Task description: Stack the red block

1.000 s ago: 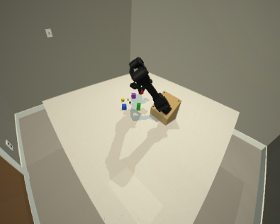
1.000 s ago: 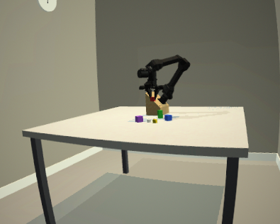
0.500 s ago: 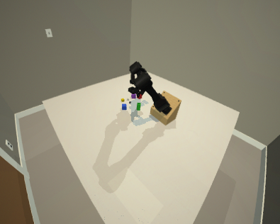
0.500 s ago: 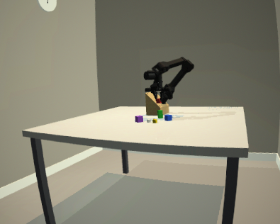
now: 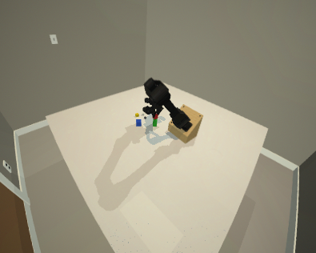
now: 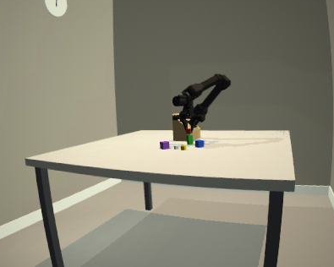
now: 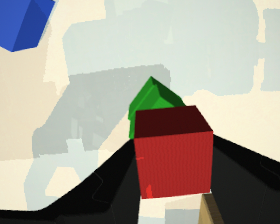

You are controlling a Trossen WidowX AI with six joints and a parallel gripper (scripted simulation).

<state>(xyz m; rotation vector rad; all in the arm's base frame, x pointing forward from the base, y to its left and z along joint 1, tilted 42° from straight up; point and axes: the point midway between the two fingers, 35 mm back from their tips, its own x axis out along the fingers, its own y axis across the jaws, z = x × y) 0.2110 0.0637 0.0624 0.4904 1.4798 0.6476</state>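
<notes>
While the arm bends low over the middle of the table: the readings below hold.

Gripper: the gripper [image 7: 174, 166] is clamped on the red block [image 7: 173, 153], with dark fingers pressing its left and right sides in the lower half of the wrist view.

Red block: centre of the wrist view, just in front of and partly covering the green tower [image 7: 151, 100]; in the exterior view it [image 6: 188, 131] sits directly above the green [image 6: 189, 139], so close that contact or a small gap cannot be told.

Green tower: upright on the table [image 6: 225, 160], centre of the exterior view, only its top corner and a strip of side showing past the red in the wrist view.

Blue block: upper left corner of the wrist view [image 7: 21, 12]; just right of the tower in the exterior view [image 6: 199, 143].

Purple block: left of the tower in the exterior view [image 6: 164, 144].

Yellow block: small, in front of the tower and slightly left [image 6: 183, 148].

Arm base: a tan wooden box [image 5: 186, 123] behind the tower, right of centre in the top view.

Wall: a round clock [image 6: 56, 1] in the upper left of the exterior view.
</notes>
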